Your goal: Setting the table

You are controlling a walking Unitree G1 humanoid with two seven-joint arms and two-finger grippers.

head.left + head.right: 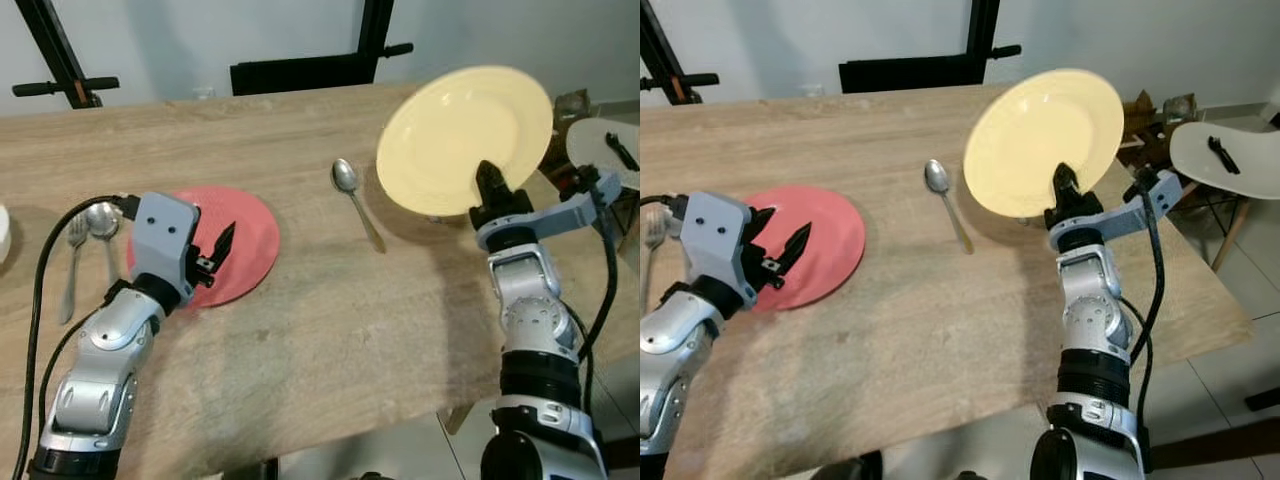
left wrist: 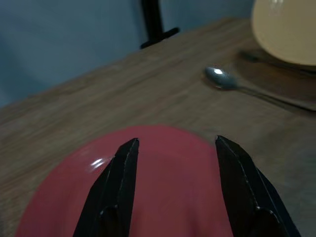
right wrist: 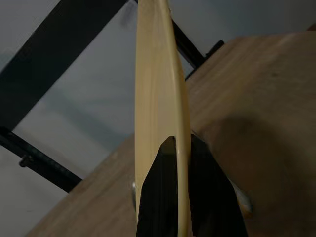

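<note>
The long wooden table (image 1: 330,330) is the landmark here. Above its far right corner the right gripper (image 1: 1064,186) holds a round pale yellow plate (image 1: 1040,140) clear of the wood, tilted up on edge, its shadow falling on the table beneath. The plate looks rigid, smooth and probably breakable, likely ceramic or hard plastic, and moderately heavy for a pinch at one point. The two black fingers are clamped on its lower rim, one on each face (the right wrist view shows the rim running straight up between them). A rim grip like this leaves the plate free to swing or slip, so a slow, level lowering seems wise. It is shallow, plain and evenly coloured, with a gently raised rim.

Near the table's left side lies a flat round red plate (image 1: 240,240), and the left gripper (image 2: 175,190) hovers over it with its fingers spread apart, holding nothing. A silver metal spoon (image 1: 352,190) lies on the table between the two plates. At the table's left edge rest a silver fork (image 1: 72,268) and a second silver spoon (image 1: 102,224).
</note>
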